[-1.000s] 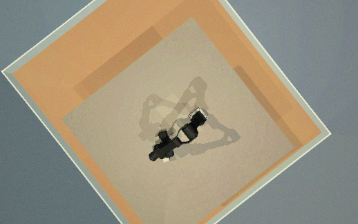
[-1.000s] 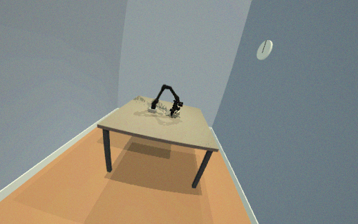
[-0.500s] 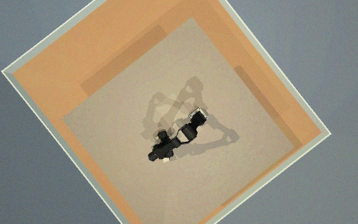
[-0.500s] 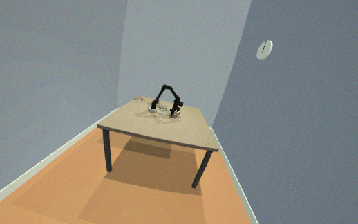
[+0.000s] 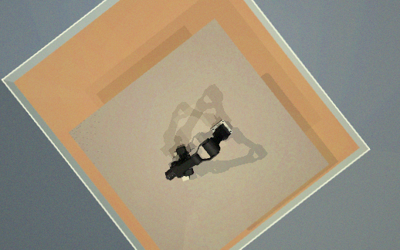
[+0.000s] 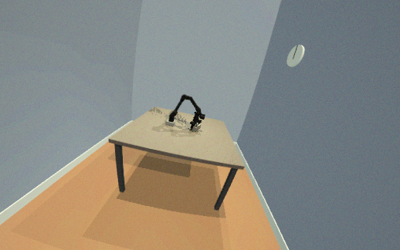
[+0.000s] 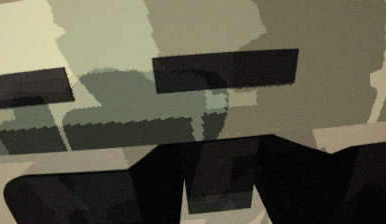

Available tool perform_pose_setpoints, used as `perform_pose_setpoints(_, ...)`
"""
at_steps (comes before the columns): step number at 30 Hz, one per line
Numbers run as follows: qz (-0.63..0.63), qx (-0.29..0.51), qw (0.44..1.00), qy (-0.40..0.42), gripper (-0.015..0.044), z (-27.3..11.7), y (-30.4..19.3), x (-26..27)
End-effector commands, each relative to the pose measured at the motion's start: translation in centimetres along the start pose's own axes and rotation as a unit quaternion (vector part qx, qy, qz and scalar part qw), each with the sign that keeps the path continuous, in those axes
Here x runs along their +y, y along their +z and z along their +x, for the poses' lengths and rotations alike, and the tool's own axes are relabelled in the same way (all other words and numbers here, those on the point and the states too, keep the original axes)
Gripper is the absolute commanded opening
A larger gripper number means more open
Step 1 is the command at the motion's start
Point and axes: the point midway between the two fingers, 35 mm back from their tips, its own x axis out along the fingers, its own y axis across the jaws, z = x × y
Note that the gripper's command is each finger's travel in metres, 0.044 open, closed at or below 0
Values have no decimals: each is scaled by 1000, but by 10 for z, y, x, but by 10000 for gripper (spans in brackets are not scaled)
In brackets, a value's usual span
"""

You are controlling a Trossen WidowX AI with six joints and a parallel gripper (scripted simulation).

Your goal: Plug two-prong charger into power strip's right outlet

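My gripper (image 7: pixel 221 159) (image 5: pixel 175 172) (image 6: pixel 196 122) is shut on the two-prong charger (image 7: pixel 220 186), a dark block between the two black fingers at the bottom of the wrist view. Close in front of it lies the pale face of the power strip (image 7: pixel 29 35), with one dark slot (image 7: pixel 225 70) straight ahead and another dark slot (image 7: pixel 31 88) at the left edge. The prongs are hidden. In the overhead view a small white part of the strip (image 5: pixel 186 178) shows beside the gripper; in the side view the strip (image 6: pixel 196 130) lies just under it.
The arm's base (image 5: pixel 222 130) (image 6: pixel 170 123) stands near the middle of the table (image 5: pixel 255 185) (image 6: pixel 178 146). Grey walls close in behind and to the right of the table. A round white clock (image 6: pixel 296 55) hangs on the right wall.
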Motion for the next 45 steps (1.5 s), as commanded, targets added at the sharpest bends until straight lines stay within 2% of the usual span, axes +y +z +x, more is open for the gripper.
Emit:
perform_pose_setpoints(1, 0, -1, 1000, 0, 0, 0, 0, 0)
perform_pose_setpoints(6, 0, -1, 1000, 0, 0, 0, 0, 0)
perform_pose_setpoints(23, 0, -1, 1000, 0, 440, 0, 0, 0)
perform_pose_setpoints(45, 1, -10, 1000, 1, 440, 1, -5, 0)
